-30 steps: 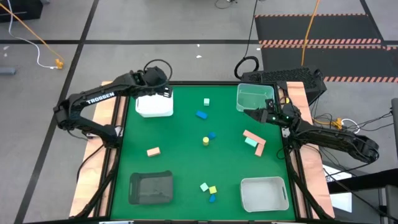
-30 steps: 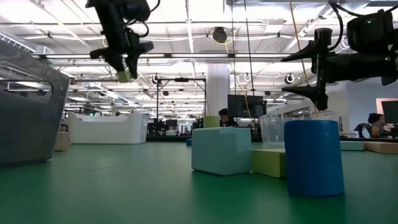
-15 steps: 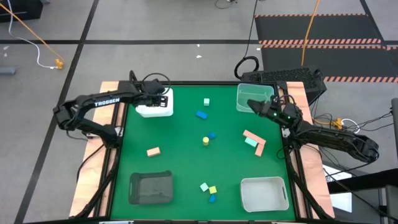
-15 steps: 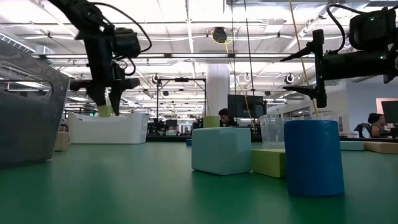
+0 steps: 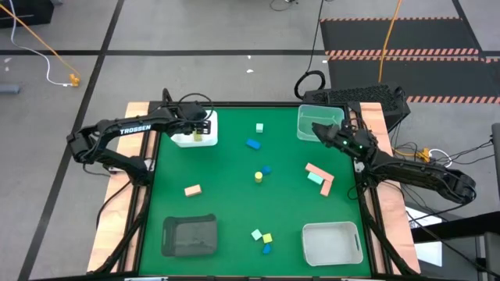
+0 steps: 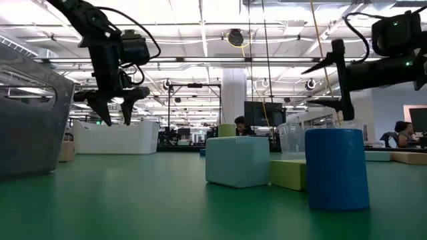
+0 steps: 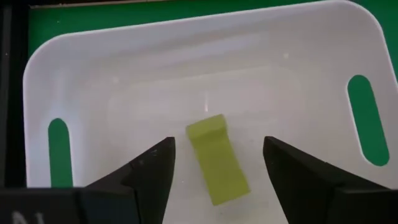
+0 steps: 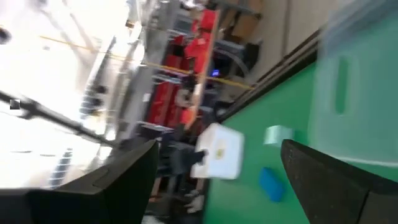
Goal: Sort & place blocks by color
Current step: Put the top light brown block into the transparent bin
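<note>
My left gripper point(image 5: 197, 129) point(image 7: 217, 144) hangs open over the white tray point(image 5: 181, 140) at the table's far left. A lime bar point(image 7: 216, 163) lies on the tray's floor below and between the fingers, apart from both. My right gripper point(image 5: 322, 131) point(image 6: 340, 77) is open and empty, above the near left part of the clear tray point(image 5: 319, 117). Loose blocks lie on the green mat: a mint cube point(image 5: 258, 127), blue pieces point(image 5: 253, 144), a yellow cylinder point(image 5: 258, 177), salmon bars point(image 5: 316, 169) and a near cluster point(image 5: 264, 239).
A dark tray point(image 5: 190, 236) sits near left and a second white tray point(image 5: 332, 243) near right. A salmon block point(image 5: 192, 190) lies alone left of centre. In the low view a mint cube point(image 6: 237, 160), a lime block point(image 6: 288, 175) and a blue block point(image 6: 337, 168) stand close.
My left gripper came down toward the white tray with the lime bar between its fingers, then opened and let go; the bar now lies in the tray. My right gripper shifted slightly toward the clear tray.
</note>
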`<state>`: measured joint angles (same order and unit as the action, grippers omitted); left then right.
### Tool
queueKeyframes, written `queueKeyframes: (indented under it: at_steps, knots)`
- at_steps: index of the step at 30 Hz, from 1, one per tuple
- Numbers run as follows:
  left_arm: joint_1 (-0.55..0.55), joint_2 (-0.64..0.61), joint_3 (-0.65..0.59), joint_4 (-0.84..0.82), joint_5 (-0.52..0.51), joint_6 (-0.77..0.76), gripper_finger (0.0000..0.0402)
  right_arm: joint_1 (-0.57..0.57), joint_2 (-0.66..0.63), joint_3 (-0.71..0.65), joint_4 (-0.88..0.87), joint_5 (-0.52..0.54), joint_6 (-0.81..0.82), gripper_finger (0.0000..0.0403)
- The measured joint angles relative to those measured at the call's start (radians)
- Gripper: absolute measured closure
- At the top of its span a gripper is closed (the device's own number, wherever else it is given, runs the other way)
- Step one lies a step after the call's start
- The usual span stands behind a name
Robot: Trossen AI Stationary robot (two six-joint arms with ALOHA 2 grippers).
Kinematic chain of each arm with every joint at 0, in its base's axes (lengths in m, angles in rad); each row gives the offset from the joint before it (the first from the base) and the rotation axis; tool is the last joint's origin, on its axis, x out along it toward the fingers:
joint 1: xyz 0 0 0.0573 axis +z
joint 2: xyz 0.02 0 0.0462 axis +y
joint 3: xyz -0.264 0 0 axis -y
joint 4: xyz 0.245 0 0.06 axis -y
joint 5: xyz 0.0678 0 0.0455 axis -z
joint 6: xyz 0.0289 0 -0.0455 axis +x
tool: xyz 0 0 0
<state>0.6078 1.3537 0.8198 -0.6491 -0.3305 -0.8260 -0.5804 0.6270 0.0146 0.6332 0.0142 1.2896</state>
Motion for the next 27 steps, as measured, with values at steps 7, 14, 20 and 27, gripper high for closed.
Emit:
queueKeyframes:
  at_steps: [7, 14, 20, 27]
  knots:
    - [-0.041, 0.0, 0.045, 0.022, 0.016, 0.015, 0.0148, 0.0, -0.001, 0.0, 0.163, 0.078, 0.01, 0.0076]
    - [-0.163, 0.0, 0.105, 0.127, 0.017, 0.043, 0.0147, 0.0, 0.0, 0.005, 0.355, 0.083, 0.005, 0.0076]
    - [-0.279, 0.0, 0.144, 0.262, 0.018, 0.058, 0.0147, 0.0, 0.002, 0.097, 0.519, -0.018, -0.143, 0.0076]
    - [-0.384, 0.0, 0.174, 0.398, 0.018, 0.068, 0.0147, 0.011, -0.001, 0.24, 0.424, -0.097, -0.23, 0.0065]
